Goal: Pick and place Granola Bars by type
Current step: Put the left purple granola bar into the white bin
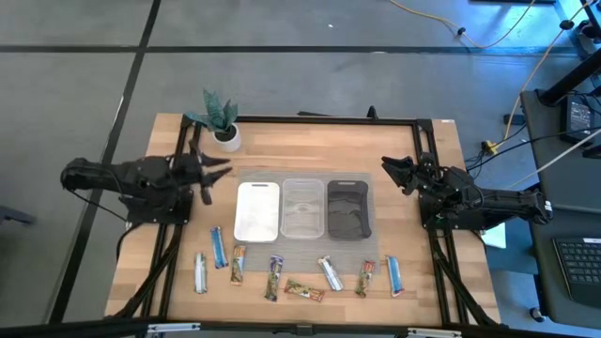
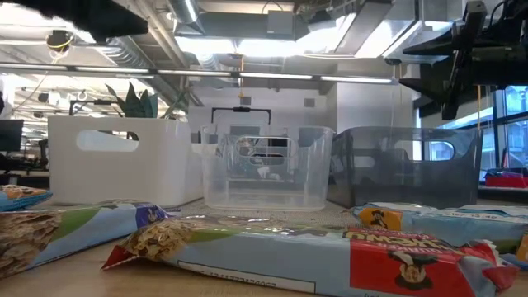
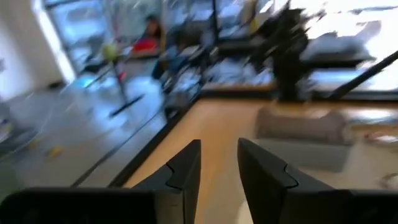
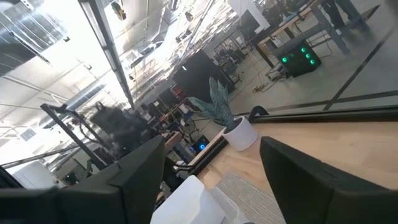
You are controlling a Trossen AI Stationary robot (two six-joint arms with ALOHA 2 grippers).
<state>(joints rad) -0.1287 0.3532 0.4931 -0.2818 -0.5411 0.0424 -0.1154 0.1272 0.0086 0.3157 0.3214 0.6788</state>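
Note:
Several granola bars lie flat in a loose row near the table's near edge: a silver-white one, a blue one, brown-green-red ones and another blue one. In the low view a light-blue bar with a red label fills the foreground. My left gripper hovers open above the table's left side, left of the white tray. My right gripper hovers open at the right side, beside the dark tray. Both are well above the table and far from the bars.
Three trays stand side by side on a grey mat at the table's middle: white, clear, dark. A small potted plant stands near the far left corner. Part of the mat lies between the trays and the bars.

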